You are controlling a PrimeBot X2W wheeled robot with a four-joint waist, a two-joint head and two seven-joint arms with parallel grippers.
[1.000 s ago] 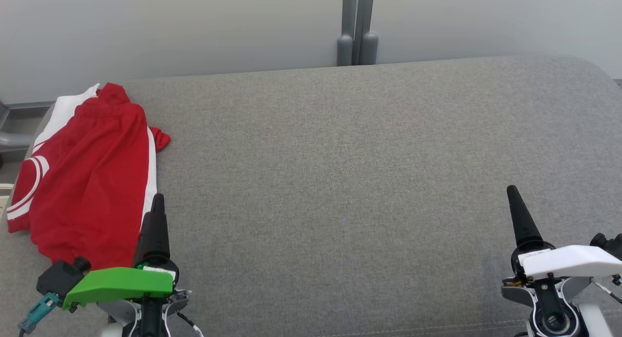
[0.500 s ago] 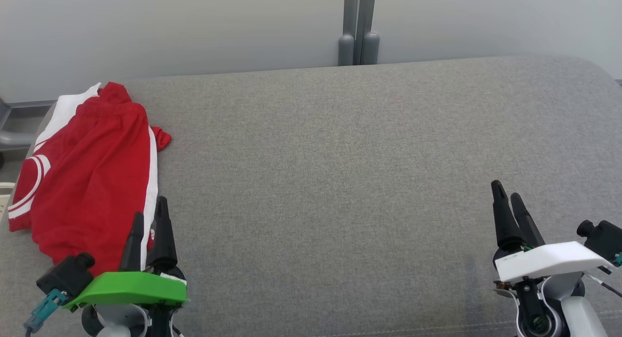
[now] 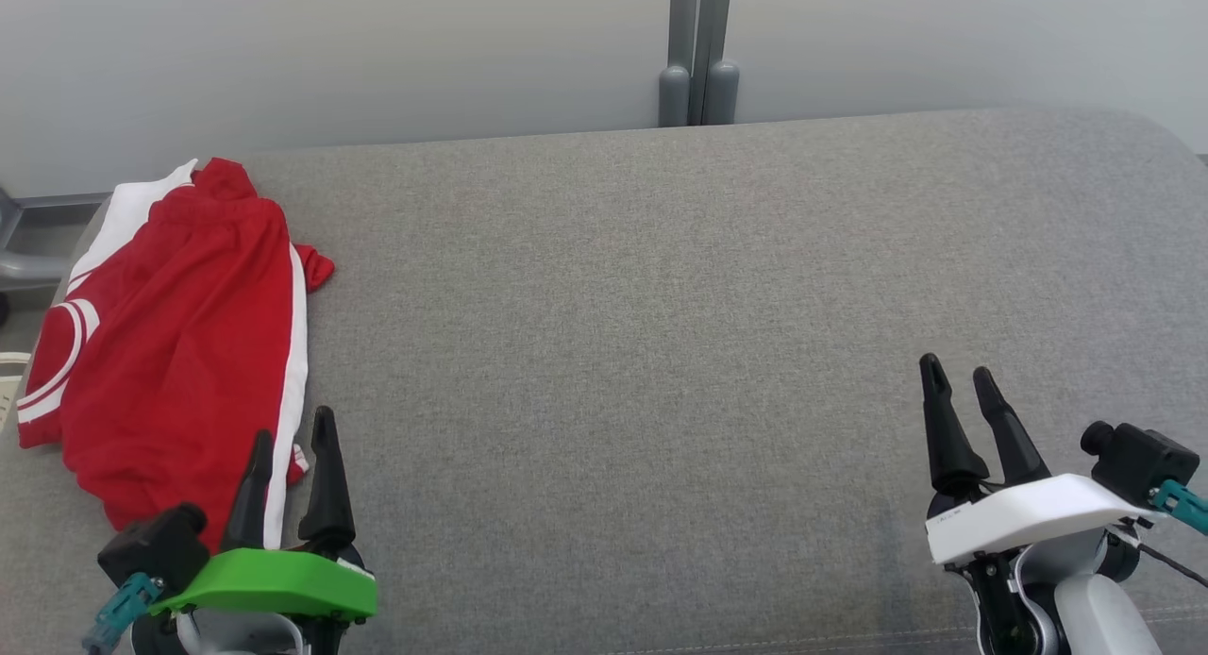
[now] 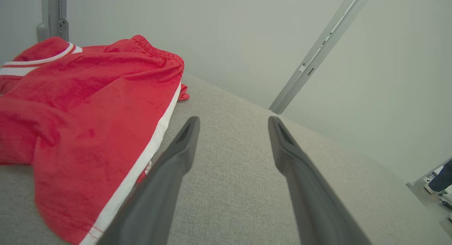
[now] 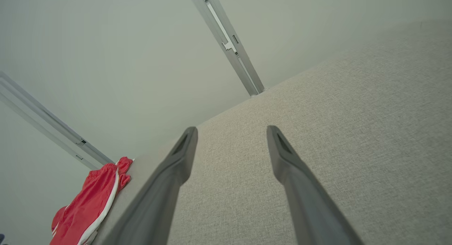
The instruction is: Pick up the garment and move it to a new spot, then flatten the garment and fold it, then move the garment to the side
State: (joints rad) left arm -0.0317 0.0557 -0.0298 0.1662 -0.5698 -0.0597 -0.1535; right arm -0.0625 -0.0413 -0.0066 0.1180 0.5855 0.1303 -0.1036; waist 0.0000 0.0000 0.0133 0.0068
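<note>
The garment is a pair of red shorts with white side stripes, lying folded at the far left of the grey padded surface. My left gripper stands open just off the garment's near right corner, one finger over its white stripe. In the left wrist view the garment lies left of the open gripper, with bare grey cloth between the fingers. My right gripper is open at the near right, far from the garment. From the right wrist the garment shows small at lower left, beyond the open gripper.
A pale wall runs behind the surface, with a grey post at the back middle. The garment lies along the surface's left edge, where a grey metal frame shows beyond it.
Both grippers have turned, showing both fingers. The right gripper has also shifted left. The garment has not moved.
</note>
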